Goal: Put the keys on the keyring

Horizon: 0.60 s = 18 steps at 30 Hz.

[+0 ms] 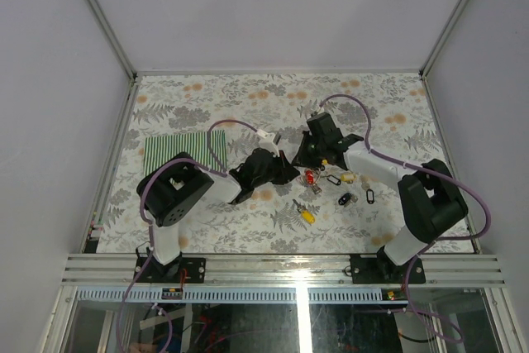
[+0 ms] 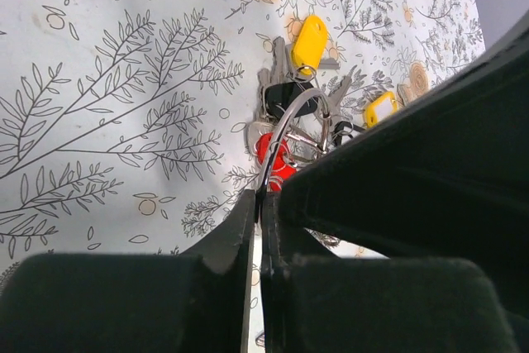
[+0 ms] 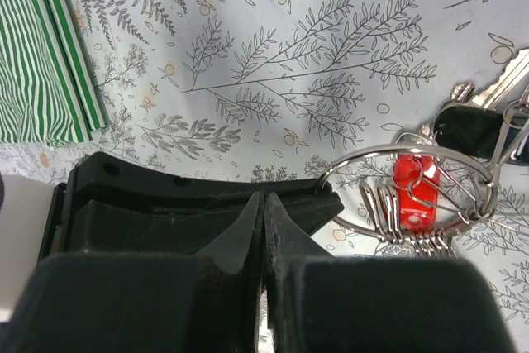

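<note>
Near the middle of the tabletop (image 1: pixel 207 97), slightly toward its near edge, both arms meet over a small cluster of keys (image 2: pixel 285 80). The left gripper (image 2: pixel 258 204) is closed tight on the keyring (image 2: pixel 281 121). In the left wrist view the thin silver wire runs straight down into the slit between its two black fingers, and the rest of the loop stands up and away from the tips. Several keys already hang on that loop: one with a black head (image 2: pixel 289 93), one with a red tag (image 2: pixel 273 155) just beyond the fingertips, and one with a yellow tag (image 2: pixel 308 41) lying farthest out on the flowered surface.

The right gripper (image 3: pixel 264 204) is also closed, its fingers pressed together with nothing visible between them. From its own camera the keyring lies ahead and to the right of its tips, not between them, and the ring's near side touches the end of the left gripper's finger, which crosses in front.

Loose on the tabletop, closer to the near edge, lie a yellow-headed key (image 1: pixel 306 215), a black-headed key (image 1: pixel 345 199) and a small black oval loop (image 1: pixel 369 196), all apart from the ring. A green striped cloth (image 1: pixel 178 153) lies by the left edge.
</note>
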Motion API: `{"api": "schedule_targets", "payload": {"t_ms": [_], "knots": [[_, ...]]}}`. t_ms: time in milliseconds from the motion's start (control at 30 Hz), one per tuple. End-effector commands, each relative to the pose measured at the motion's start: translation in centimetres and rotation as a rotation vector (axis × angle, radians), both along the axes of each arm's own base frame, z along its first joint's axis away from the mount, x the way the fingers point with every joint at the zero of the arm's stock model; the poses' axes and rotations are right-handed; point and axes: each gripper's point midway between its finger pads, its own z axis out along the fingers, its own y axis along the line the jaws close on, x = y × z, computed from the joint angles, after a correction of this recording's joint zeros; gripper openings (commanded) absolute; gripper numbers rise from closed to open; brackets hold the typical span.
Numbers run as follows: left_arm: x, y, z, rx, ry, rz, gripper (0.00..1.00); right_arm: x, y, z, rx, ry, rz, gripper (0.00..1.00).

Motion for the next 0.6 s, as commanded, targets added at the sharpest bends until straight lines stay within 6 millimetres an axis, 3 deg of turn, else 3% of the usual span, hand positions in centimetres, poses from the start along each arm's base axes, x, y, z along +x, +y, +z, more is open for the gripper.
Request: {"api": "schedule_targets", "payload": {"t_ms": [0, 100, 267, 567], "knots": [[1.6, -0.6, 3.0, -0.045, -0.095, 0.033, 0.00, 0.0, -0.3, 3.6, 0.046, -0.076, 0.003, 0.00], [1.4, -0.3, 3.2, -0.031, -0.101, 0.026, 0.00, 0.2, -1.4, 5.1, 0.030, -0.137, -0.014, 0.09], [0.3, 0.4, 4.5, 0.011, -0.140, -0.027, 0.00, 0.0, -4.1, 8.4, -0.021, -0.287, -0.050, 0.37], [-1.9, 2.2, 11.1, 0.180, -0.273, -0.177, 0.00, -3.0, -8.3, 14.7, -0.071, -0.613, 0.015, 0.54]]}}
